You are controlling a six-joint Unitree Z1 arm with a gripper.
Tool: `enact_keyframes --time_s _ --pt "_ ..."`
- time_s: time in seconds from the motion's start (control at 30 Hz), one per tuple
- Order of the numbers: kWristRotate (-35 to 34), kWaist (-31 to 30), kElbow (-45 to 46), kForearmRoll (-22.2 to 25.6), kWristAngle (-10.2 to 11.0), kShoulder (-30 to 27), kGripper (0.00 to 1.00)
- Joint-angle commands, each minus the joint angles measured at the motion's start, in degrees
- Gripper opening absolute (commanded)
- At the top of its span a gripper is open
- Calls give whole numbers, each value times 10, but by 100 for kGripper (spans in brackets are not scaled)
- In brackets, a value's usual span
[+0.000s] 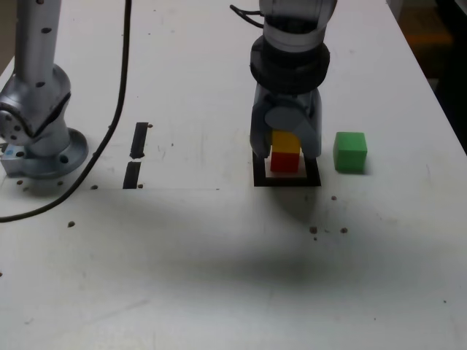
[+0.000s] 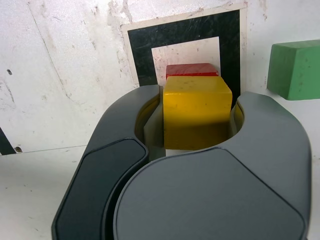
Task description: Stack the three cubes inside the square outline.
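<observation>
The exterior view looks down from above the table (image 1: 219, 277), with the arm's base (image 1: 40, 138) at the left. The wrist view looks closely down past the gripper (image 2: 197, 130). Both share the square outline (image 1: 286, 180) (image 2: 185, 30) and green cube (image 1: 350, 152) (image 2: 295, 70).

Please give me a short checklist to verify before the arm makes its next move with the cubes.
1. Yellow cube sits on the red cube: ok.
2. Stack is inside the square outline: ok.
3. Yellow cube is aligned with the red one: ok, their edges roughly line up.
4. End effector has released the yellow cube: not ok, its jaws look closed on it.
5. Green cube is free to pick, standing apart on the table at the exterior view's right: ok.
</observation>
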Motion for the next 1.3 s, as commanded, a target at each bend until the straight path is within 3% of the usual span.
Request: enact_keyframes --time_s 0.0,0.23,0.5,0.6,0.83,0.97,1.1,1.27 --pt "1 1 1 -1 2 2 53" --pt "1 1 1 -1 3 0 80" --pt "-2 1 -5 16 4 -32 87" --pt "-8 1 -22 59 10 -62 87" --pt "-7 -7 -170 231 47 -105 89" --pt "20 -10 -309 279 60 -67 90" --pt "42 -10 -450 298 58 21 91" --pt "44 -8 -484 304 59 68 91"
